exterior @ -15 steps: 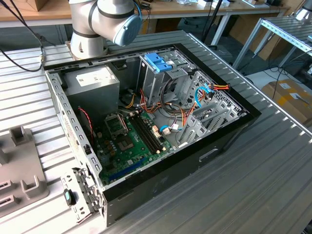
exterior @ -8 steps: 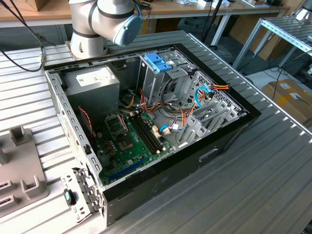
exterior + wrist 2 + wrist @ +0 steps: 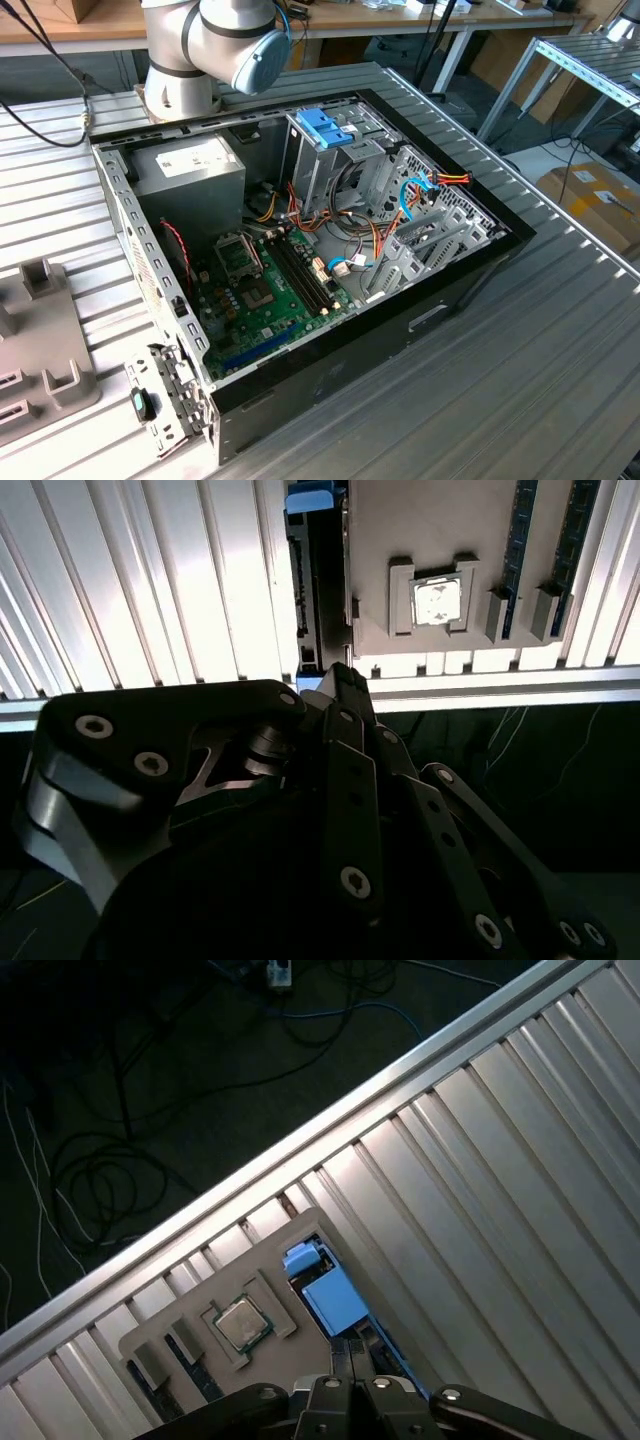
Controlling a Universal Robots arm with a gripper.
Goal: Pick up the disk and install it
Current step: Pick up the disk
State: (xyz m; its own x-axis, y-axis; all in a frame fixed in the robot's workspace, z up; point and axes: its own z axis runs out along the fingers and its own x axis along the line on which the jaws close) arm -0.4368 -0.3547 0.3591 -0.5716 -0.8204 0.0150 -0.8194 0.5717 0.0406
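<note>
**Item 1, gripper** (image 3: 352, 1348). Black linkage, seen in both wrist views. Its fingers (image 3: 342, 1352) look drawn together with only a seam between them and nothing clamped. It hangs right over one end of the disk. I cannot tell whether it touches.

**Item 2, disk** (image 3: 335, 1300). Flat dark drive with bright blue side rails. It stands on edge in a slot along one side of the grey fixture tray (image 3: 265, 1270), just beside the pocket that holds the processor (image 3: 238, 1322). In the second wrist view I see it as a narrow dark strip with a blue tip.

**Item 3, tray contents.** The processor lies metal lid up; its markings are too small for me to read. Two thin boards (image 3: 521, 540) stand on edge in slots near it. The tray lies on the ribbed aluminium table (image 3: 500, 1160), close to the table's edge rail. Loose cables (image 3: 100, 1160) lie on the dark floor past the rail.

**Item 4, computer case** (image 3: 330, 380), exterior view. Black, side open, lying on the ribbed table.
- Green motherboard (image 3: 265, 300).
- Grey power supply (image 3: 190, 165) with a white label; I cannot make out the print.
- Tall metal cage topped by a blue latch (image 3: 325, 127).
- Orange, red and blue wiring near the cage.

**Item 5, arm** (image 3: 215, 35). A grey joint with a pale blue cap stands behind the case.

**Item 6, cardboard box** (image 3: 590, 195). It sits on the floor at the exterior view's right and carries a label I cannot read.
</note>
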